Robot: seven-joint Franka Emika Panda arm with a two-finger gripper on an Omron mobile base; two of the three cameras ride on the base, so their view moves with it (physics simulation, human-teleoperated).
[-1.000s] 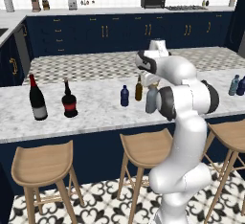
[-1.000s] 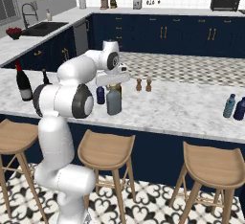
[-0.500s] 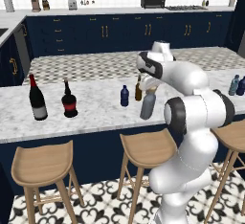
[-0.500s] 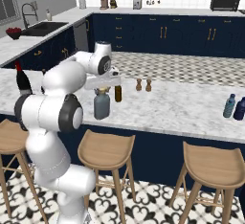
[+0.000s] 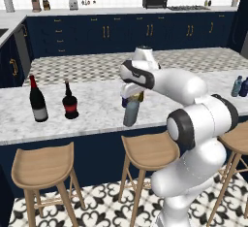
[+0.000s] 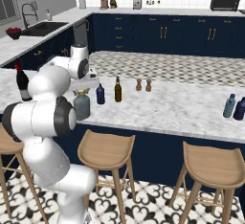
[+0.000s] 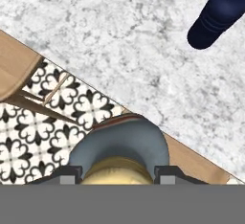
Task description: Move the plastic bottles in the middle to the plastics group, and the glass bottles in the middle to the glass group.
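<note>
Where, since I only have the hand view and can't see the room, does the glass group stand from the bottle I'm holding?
Observer: In the left base view, the tall wine bottle and the squat dark bottle stand on the counter, to the left of the grey bottle in the gripper.
Operator: And the other glass bottle from the middle?
Observer: The amber bottle stands upright beside the navy bottle, not yet moved.
Operator: Where's the plastics group?
Observer: The two blue bottles stand at the counter's far right end.
</note>
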